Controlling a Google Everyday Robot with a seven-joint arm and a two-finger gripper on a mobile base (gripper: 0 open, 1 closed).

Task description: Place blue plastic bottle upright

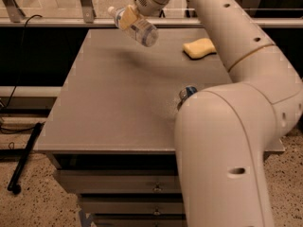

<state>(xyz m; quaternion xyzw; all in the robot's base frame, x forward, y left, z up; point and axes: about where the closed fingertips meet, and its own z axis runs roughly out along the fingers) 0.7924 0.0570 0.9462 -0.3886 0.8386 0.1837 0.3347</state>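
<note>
The blue plastic bottle (138, 27) is a clear, faintly bluish bottle with a white cap at its upper left end. It is tilted, held in the air above the far part of the grey table (113, 103). My gripper (129, 17) is shut on the bottle near its neck, its tan fingers around it. My arm reaches in from the right and fills the right of the view.
A yellow sponge (199, 48) lies at the far right of the table. A blue-and-silver can (186, 94) lies beside my arm's elbow, partly hidden. Drawers sit below the table's front edge. A rail and glass run behind the table.
</note>
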